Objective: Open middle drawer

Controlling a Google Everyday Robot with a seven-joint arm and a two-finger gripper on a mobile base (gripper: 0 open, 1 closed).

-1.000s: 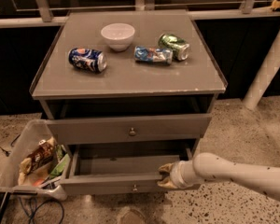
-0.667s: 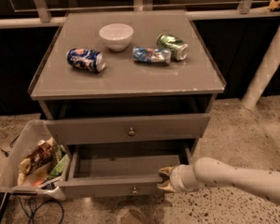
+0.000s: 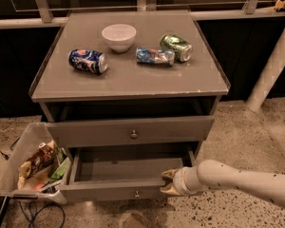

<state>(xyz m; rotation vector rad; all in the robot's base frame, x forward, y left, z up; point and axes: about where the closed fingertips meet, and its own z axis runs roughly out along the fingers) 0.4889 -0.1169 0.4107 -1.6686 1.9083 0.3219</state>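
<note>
Speckled flooring [image 3: 256, 127] surrounded a grey cabinet [image 3: 128, 82] that stood against a dark, railed wall. On the cabinet's top sat a white bowl [image 3: 118, 36] near the back, a blue can [image 3: 88, 61] lying on its side toward the left, and a crushed can [image 3: 155, 55] just beside a green can [image 3: 176, 47] toward the right. Below the cabinet's top was a dark gap, and under it a wide upper drawer [image 3: 85, 133] with a small round knob at its centre. The middle drawer [image 3: 99, 191] was the next one down in the cabinet; it stood pulled well out toward the front, its inside bare and its knob [image 3: 137, 194] facing forward. A pale arm [image 3: 237, 177] reached in from the cabinet's right side, low down, and ended in the gripper [image 3: 167, 182] at the right end of the pulled-out drawer's front. Its two tan fingers [image 3: 170, 174] were parted, one above the other with a dark gap between them, their tips against that end of the front; whether they squeezed it could not be told. At the cabinet's left side stood a clear bin [image 3: 9, 158] filled with snack wrappers [image 3: 38, 160], a dark cable [image 3: 38, 213] trailing on the floor in front of it. A white post [image 3: 275, 61] leaned off to the cabinet's right.
</note>
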